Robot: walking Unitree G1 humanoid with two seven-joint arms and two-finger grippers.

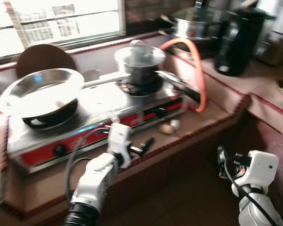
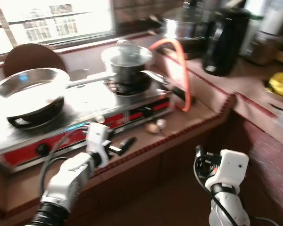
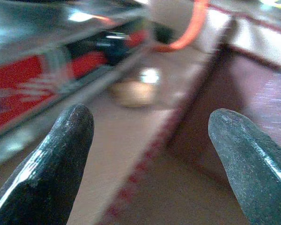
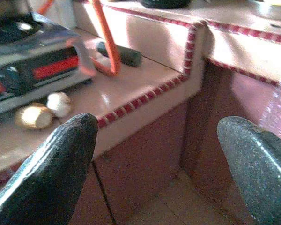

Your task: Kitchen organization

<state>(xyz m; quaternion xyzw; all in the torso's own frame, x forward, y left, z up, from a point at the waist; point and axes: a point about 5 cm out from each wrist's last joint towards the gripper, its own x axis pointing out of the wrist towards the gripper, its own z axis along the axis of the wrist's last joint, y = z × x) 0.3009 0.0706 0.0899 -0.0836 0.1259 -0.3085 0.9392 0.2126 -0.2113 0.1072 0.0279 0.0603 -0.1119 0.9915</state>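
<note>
While both grippers hung spread and empty, the left gripper [image 1: 140, 147] hovered over the counter edge [image 1: 179, 141], apparently approaching the two small pale items [image 1: 170, 126] before the stove [image 1: 85, 127]; reaching farther forward seemed needed. The right gripper [image 1: 221, 157] was moving too, at about counter height.

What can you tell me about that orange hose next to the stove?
The orange hose looks like smooth rubber or plastic tubing. It rises from behind the lidded steel pot on the stove, arches over, then drops down the stove's right end to the tiled counter, where it curls back toward the stove's side. In the right wrist view its low loop lies on the counter close beside a dark cylindrical handle; whether they touch is unclear. Where either end connects cannot be made out.
</note>
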